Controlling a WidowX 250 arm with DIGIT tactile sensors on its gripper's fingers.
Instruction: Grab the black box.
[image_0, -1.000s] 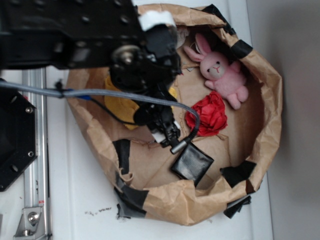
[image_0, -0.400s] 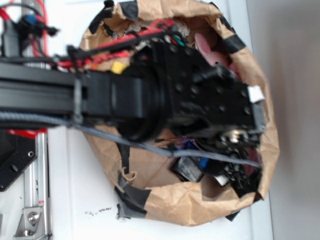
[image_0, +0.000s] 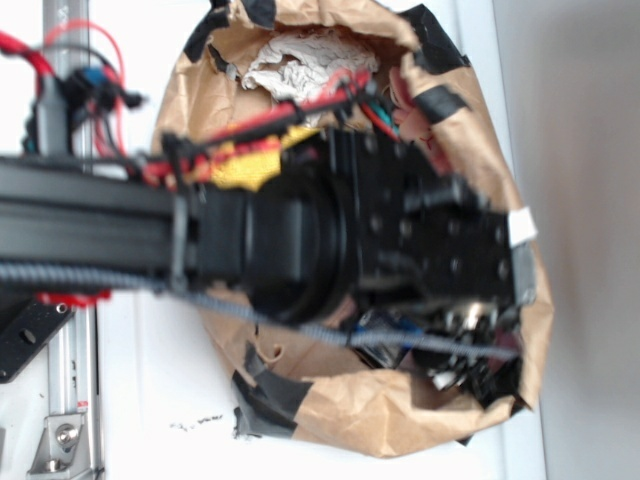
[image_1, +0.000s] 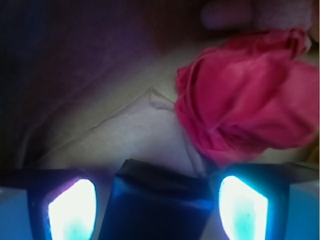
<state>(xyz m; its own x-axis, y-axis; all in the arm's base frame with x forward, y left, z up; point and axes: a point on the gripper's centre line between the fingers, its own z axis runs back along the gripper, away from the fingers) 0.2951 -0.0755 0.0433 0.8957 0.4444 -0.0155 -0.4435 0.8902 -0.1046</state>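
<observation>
Black box (image_1: 155, 207) is seen in the wrist view lying between the two glowing fingers (image_1: 72, 210) of the gripper (image_1: 157, 210), on the brown paper (image_1: 125, 135) lining the bag. The jaws are held wide, one finger on each side of the box; whether the box is touched cannot be told. A red fabric flower (image_1: 245, 115) is seen just beyond the box, to its upper right. In the exterior view, the box is hidden beneath the black arm (image_0: 330, 240), which is stretched across the paper bag (image_0: 380, 415) on the white worktop (image_0: 150, 400).
</observation>
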